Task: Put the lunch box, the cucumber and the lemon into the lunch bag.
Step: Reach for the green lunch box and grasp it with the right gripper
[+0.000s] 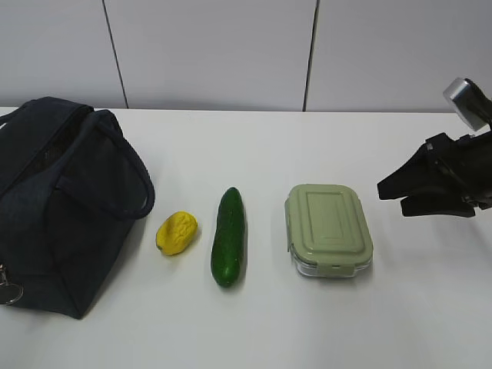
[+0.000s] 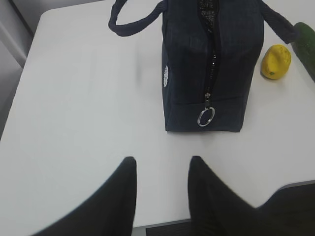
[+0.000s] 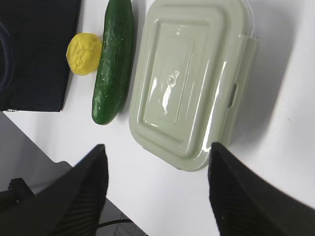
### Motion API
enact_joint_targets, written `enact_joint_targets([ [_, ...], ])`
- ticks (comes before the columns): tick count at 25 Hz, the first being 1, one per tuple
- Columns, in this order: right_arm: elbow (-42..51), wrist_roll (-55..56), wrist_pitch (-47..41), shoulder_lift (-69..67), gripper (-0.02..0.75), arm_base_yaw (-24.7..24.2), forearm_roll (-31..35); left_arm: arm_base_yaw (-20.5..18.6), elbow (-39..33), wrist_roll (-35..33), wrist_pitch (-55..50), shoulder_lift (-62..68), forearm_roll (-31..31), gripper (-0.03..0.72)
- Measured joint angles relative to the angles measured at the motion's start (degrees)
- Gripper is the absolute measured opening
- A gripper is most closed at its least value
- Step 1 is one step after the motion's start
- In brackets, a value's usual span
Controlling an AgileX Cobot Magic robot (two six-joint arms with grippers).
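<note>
Exterior view: the right tool (image 1: 401,192) hovers right of the lunch box (image 1: 329,228), spread wide, empty. The left tool (image 2: 161,189) hangs narrowly parted over the bench (image 2: 83,113), facing the lunch bag (image 1: 61,200). Lemon (image 1: 176,233) and cucumber (image 1: 228,236) lie between bag and box.

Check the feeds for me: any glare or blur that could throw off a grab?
Right wrist view: bright glare streaks on the lunch box lid, and the fingers are soft and out of focus. Left wrist view: the fingers are blurred, while the lunch bag is sharp. Exterior view: even light, soft shadows, no glare.
</note>
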State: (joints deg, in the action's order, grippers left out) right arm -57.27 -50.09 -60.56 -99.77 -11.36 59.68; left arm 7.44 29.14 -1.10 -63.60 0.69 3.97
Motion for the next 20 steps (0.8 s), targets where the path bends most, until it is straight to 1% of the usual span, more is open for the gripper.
enact_joint_targets([
  [7, 0.00, -0.94, 1.86, 0.00, 0.484, 0.00, 0.00, 0.00, 0.00, 0.00, 0.00, 0.00, -0.10, 0.238],
  [9, 0.00, -1.16, 2.26, 0.00, 0.506, 0.00, 0.00, 0.00, 0.00, 0.00, 0.00, 0.00, -0.10, 0.238],
  [14, -0.13, -1.27, 2.98, -0.13, 0.592, 0.00, 0.00, 0.00, 0.00, 0.00, 0.00, 0.00, -0.10, 0.238],
  [16, -0.94, -1.27, 2.70, -1.27, 0.598, 0.00, 0.00, 0.00, 0.00, 0.00, 0.00, 0.00, -0.10, 0.238],
  [20, -4.04, -1.27, -0.51, -5.79, 0.600, 0.00, 0.00, 0.00, 0.00, 0.00, 0.00, 0.00, -0.10, 0.238],
])
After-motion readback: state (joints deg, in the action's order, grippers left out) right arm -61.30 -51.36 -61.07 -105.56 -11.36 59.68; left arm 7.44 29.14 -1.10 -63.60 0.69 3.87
